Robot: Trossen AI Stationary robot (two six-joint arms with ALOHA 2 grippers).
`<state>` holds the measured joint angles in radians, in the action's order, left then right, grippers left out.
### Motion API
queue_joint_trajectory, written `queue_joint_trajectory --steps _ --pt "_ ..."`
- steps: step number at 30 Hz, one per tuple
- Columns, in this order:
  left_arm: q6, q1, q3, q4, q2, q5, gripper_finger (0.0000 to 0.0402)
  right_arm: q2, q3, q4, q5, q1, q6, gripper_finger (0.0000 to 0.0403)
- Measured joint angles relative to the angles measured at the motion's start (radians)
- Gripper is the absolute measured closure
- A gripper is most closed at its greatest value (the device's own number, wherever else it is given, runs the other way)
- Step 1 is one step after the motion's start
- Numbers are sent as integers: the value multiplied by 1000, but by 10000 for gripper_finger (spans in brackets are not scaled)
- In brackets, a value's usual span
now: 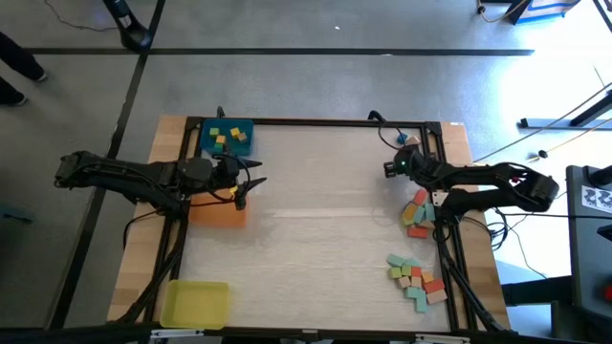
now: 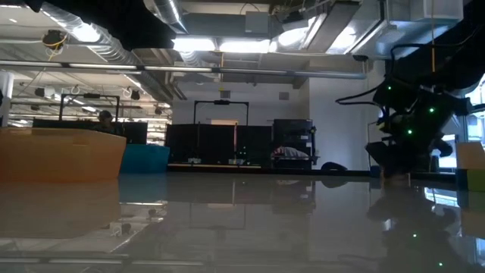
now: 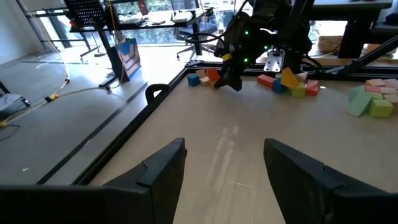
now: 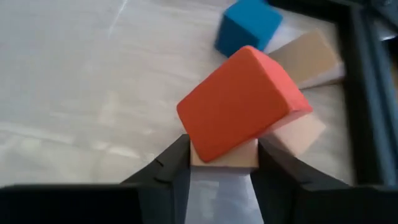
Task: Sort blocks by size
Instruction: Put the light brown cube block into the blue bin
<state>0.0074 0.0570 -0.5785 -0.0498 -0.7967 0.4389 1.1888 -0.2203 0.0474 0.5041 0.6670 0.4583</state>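
The blue tray (image 1: 229,137) at the far left of the tabletop (image 1: 316,220) is seen to hold small yellow and green blocks (image 1: 228,138), while the orange tray (image 1: 218,213) is largely hidden under the left gripper (image 1: 244,182), whose jaws are spread with nothing between them, and the yellow tray (image 1: 195,304) holds nothing. At the far right corner, the right gripper (image 4: 217,163) is set with its jaws against the sides of a pale block (image 4: 225,159), on which an orange block (image 4: 244,99) lies tilted, a blue cube (image 4: 247,28) close beyond. The remaining blocks (image 1: 418,279) are left loose along the right edge.

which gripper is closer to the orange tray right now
Left. The left gripper sits at the far edge of the orange tray, near the blue tray. The right gripper is across the table, by the loose blocks.
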Motion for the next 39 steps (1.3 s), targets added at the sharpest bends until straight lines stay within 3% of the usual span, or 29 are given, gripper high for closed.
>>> queue_joint_trajectory --steps 4,11,15,27,32,39 --pt "0 0 0 0 0 0 196 -29 -8 18 -200 -1 -19 252" --pt "-25 0 0 1 0 0 196 -68 -81 14 -531 -2 -47 272" --pt "-32 0 0 1 0 0 196 -68 -100 83 -682 -10 -46 258" --pt "-49 0 0 1 0 0 196 -11 -102 514 -651 -166 -66 264" --pt "-52 0 0 5 0 0 196 72 -171 529 -654 -185 -109 250" --pt "-60 0 0 17 0 0 196 266 -364 526 -682 -204 -212 268"
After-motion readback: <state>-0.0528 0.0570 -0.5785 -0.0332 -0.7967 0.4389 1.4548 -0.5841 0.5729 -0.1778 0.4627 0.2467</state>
